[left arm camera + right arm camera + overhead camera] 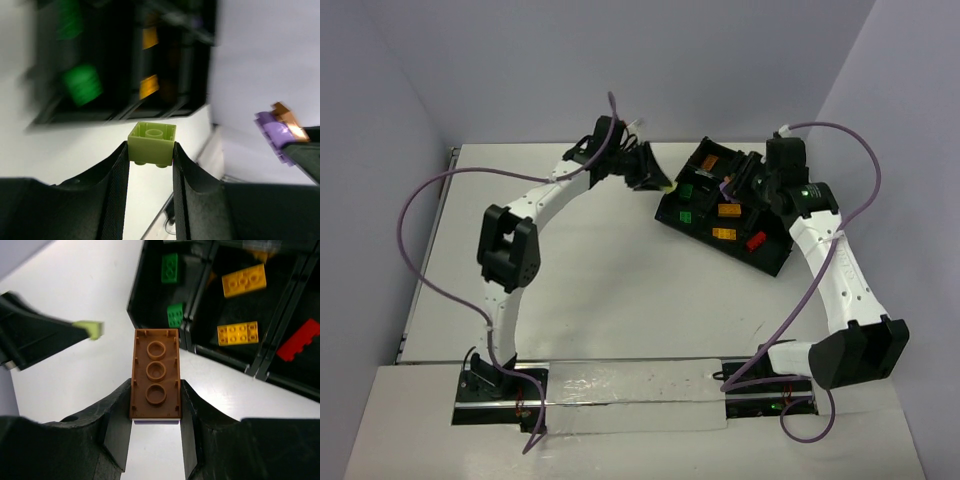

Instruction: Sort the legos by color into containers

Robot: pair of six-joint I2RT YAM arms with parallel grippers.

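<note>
My left jaws grip 1 yellow-green brick point(151, 142) by its sides, above the tabletop point(600, 280) just beside the black tray point(136, 285). My right jaws grip 1 brown-orange brick point(155, 374), purple showing beneath it, above the tray. The tray holds 2 green bricks point(170, 267), 2 yellow bricks point(244, 280) and 1 red brick point(298, 340).

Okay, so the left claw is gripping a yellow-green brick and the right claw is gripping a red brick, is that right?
Not quite. The right claw is gripping a brown-orange brick with a purple piece under it, not a red one, as the right wrist view shows. The left claw is indeed gripping a yellow-green brick.
</note>
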